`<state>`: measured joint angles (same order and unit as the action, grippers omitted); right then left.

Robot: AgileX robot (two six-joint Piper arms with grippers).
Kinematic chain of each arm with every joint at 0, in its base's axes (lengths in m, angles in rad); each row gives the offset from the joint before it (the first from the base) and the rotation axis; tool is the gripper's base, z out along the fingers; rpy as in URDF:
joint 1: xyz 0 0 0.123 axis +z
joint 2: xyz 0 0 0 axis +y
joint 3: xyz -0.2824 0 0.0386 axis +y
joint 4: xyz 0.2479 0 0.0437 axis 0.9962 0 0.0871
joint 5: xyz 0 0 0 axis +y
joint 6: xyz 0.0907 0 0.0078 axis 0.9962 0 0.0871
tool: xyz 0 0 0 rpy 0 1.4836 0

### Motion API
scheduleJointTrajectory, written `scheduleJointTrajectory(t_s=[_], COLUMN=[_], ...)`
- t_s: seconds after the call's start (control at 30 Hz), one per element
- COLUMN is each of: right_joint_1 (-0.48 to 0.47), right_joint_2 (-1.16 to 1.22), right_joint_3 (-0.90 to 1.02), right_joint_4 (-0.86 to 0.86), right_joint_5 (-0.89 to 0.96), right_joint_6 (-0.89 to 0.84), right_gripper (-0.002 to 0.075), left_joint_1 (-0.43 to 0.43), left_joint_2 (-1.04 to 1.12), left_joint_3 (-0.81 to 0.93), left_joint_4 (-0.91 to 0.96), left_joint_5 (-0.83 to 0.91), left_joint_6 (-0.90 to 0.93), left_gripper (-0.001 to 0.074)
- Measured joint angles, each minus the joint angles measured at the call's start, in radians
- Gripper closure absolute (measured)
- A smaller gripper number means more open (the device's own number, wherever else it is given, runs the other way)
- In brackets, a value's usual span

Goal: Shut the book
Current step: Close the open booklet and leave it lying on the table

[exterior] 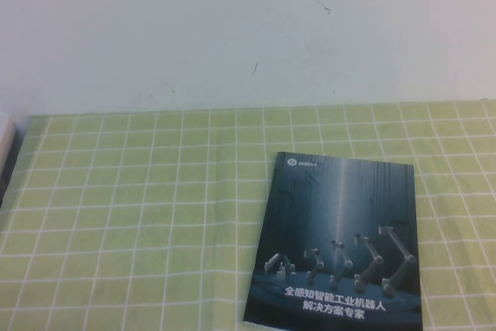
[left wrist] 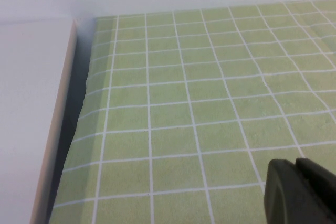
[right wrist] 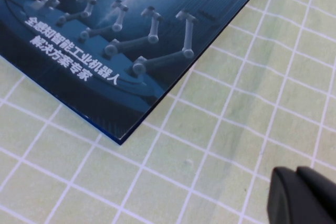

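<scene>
A dark blue book [exterior: 339, 242] lies flat and closed on the green checked cloth [exterior: 139, 207], at the front right of the table. Its cover shows robot arms and white Chinese lettering. The right wrist view catches the same book [right wrist: 126, 40] with one corner toward the camera. My right gripper [right wrist: 297, 178] hangs above bare cloth a little off that corner, its black fingers pressed together, nothing held. My left gripper [left wrist: 295, 167] hovers over the cloth's left part, likewise shut and empty. Neither gripper shows in the high view.
A white wall [exterior: 232, 29] rises behind the table. A pale raised ledge [left wrist: 37, 108] borders the cloth's left edge, with a dark gap beside it. Bare cloth [right wrist: 220, 129] spreads around the book.
</scene>
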<state>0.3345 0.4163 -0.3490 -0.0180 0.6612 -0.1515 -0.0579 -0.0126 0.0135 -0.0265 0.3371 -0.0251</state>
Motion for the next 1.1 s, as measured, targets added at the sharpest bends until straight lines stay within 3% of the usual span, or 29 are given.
scheduleJointTrajectory(t_s=[0.63, 0.83, 1.1], right_joint_1=[0.0, -0.001, -0.151], right_joint_2=[0.0, -0.072, -0.313], right_joint_3=[0.002, 0.084, 0.257], right_joint_4=[0.0, -0.054, -0.116], right_joint_5=[0.0, -0.102, -0.212], right_joint_6=[0.0, -0.042, -0.023], right_gripper=[0.0729, 0.0729, 0.0729], left_joint_1=[0.0, 0.0, 0.0], left_joint_2=[0.0, 0.0, 0.0], left_joint_3=[0.0, 0.0, 0.0], left_joint_4=[-0.008, -0.008, -0.008], left_joint_5=[0.0, 0.0, 0.0], left_joint_6=[0.008, 0.008, 0.008], left_gripper=[0.0738, 0.0738, 0.0738])
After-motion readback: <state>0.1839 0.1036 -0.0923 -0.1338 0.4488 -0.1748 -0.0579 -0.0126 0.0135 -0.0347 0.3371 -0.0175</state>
